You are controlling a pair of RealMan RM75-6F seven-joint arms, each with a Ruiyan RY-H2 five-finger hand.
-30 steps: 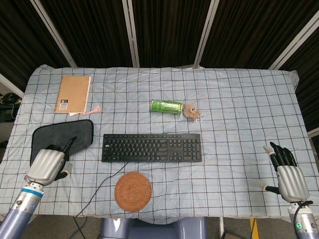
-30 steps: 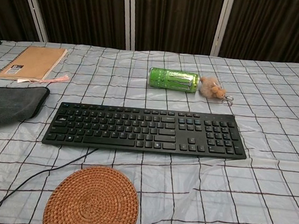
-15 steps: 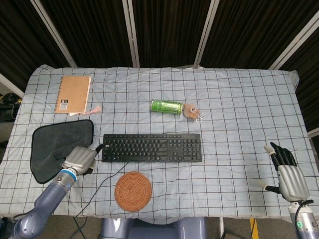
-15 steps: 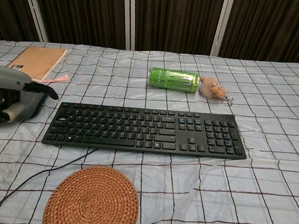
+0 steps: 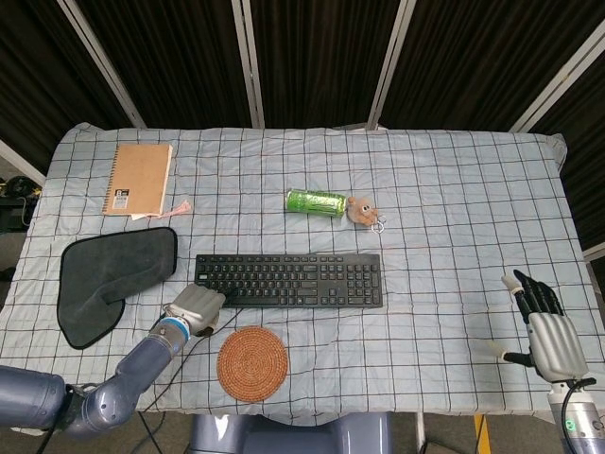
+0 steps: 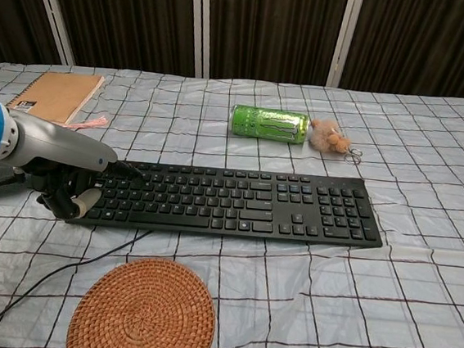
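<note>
I had the left hand down at the near left corner of the black keyboard, its fingers curled in and grasping nothing; in the chest view the same hand sat right against the keyboard's left end, though I could not tell whether it touched the keys or only the edge. The keyboard lay flat across the middle of the worktop, which was covered with a checked cloth, and its cable ran off toward the near edge to the right of my left forearm. Just beside that hand, nearer to me, lay the round woven coaster. To its left lay the dark grey cloth, and beyond that, at the far left, the spiral notebook.

Behind the keyboard the green can lay on its side, with a small plush keyring touching or just beside its right end.

My right hand was well apart from all of this at the near right corner, released, its fingers straight and spread, holding nothing.
</note>
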